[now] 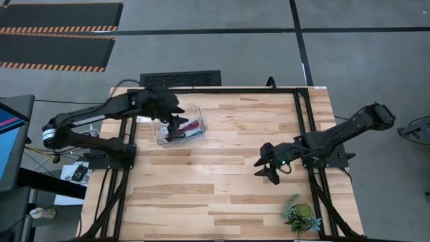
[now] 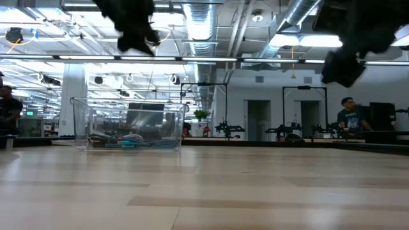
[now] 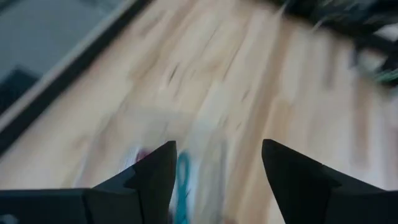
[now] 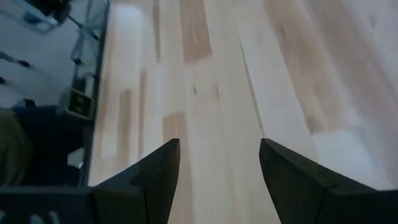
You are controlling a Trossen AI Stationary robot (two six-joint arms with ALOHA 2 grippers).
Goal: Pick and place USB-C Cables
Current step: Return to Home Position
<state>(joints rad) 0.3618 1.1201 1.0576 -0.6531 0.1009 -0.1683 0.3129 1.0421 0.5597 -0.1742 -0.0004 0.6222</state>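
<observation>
A clear plastic bin (image 1: 199,114) stands on the far left part of the table. Inside it lie a maroon-red cable (image 1: 191,126) and a teal cable (image 2: 131,143); the white and black cables can be made out too. My left gripper (image 1: 180,121) hovers over the bin, open and holding nothing; in its blurred wrist view, teal (image 3: 182,186) and red show between the fingers. My right gripper (image 1: 267,171) hangs open above bare wood right of the table's middle, holding nothing.
A small green potted plant (image 1: 300,216) stands near the table's near right corner. A black frame rail (image 1: 304,128) runs along the table's right side. Bare wood (image 1: 201,181) lies between the bin and the right gripper. People and equipment show in the room beyond.
</observation>
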